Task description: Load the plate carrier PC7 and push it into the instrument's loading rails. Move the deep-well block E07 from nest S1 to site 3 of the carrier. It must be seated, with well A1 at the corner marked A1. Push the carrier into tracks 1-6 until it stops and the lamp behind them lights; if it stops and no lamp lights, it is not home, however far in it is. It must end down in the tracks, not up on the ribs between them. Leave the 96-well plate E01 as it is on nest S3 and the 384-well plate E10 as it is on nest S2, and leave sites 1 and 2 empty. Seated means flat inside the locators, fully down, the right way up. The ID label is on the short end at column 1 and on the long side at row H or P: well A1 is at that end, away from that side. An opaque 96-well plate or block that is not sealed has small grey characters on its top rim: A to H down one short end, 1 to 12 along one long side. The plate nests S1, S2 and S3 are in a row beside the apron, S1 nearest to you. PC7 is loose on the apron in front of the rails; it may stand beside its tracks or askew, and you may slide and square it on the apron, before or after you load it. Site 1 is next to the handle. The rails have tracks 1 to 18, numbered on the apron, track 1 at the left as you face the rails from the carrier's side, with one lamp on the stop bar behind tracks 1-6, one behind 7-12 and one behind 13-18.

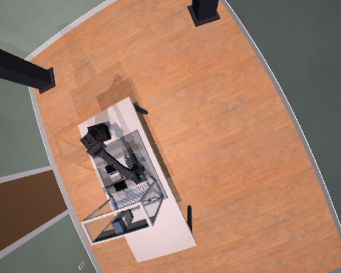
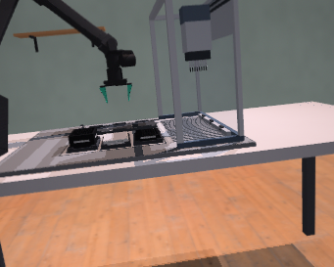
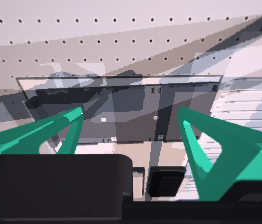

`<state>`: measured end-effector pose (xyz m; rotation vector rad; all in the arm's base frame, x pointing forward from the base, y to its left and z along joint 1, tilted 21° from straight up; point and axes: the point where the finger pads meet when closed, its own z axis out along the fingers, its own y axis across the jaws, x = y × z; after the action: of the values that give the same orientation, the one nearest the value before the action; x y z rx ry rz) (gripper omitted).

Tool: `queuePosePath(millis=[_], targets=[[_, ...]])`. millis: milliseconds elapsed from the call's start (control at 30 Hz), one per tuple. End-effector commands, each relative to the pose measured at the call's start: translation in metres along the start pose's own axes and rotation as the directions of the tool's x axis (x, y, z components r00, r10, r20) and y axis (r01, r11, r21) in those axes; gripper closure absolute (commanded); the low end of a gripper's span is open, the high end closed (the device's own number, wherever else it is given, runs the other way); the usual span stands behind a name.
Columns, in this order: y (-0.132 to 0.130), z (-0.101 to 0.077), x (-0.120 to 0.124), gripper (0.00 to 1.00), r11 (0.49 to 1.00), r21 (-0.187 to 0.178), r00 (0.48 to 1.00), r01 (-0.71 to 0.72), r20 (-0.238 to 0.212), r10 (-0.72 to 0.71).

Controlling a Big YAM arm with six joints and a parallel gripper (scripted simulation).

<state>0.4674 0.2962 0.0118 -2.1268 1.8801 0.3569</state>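
Note:
My gripper [image 2: 118, 99] is open and empty, hanging well above the deck on the white table. In the wrist view its green fingers frame the flat dark grey carrier PC7 [image 3: 119, 115], which lies far below with its sites bare. A black well plate [image 3: 165, 181] shows at the bottom edge of that view. In the side view two black blocks [image 2: 82, 138] [image 2: 148, 132] stand in a row with a lower pale plate [image 2: 117, 141] between them. I cannot tell which one is E07. The arm also shows in the overhead view [image 1: 118, 163].
The ribbed loading rails [image 2: 194, 125] lie right of the plates, under a tall grey frame [image 2: 199, 60] that carries a pipetting head [image 2: 196, 32]. The rails show at the right edge of the wrist view [image 3: 244, 107]. A perforated pale deck [image 3: 117, 40] lies beyond the carrier.

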Motion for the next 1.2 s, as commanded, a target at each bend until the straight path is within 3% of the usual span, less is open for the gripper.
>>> queuePosePath(millis=[0, 533, 1000, 1167], targets=[[0.003, 0.017, -0.005, 0.00, 0.999, -0.005, 0.999, 0.035, 0.001, -0.035], [0.003, 0.053, -0.006, 0.00, 1.000, -0.003, 1.000, 0.014, 0.002, -0.014], [-0.011, 0.083, -0.014, 0.00, 0.999, 0.022, 1.000, 0.023, 0.013, -0.023], [-0.010, 0.073, -0.008, 0.00, 1.000, 0.024, 1.000, 0.018, 0.012, -0.018]])
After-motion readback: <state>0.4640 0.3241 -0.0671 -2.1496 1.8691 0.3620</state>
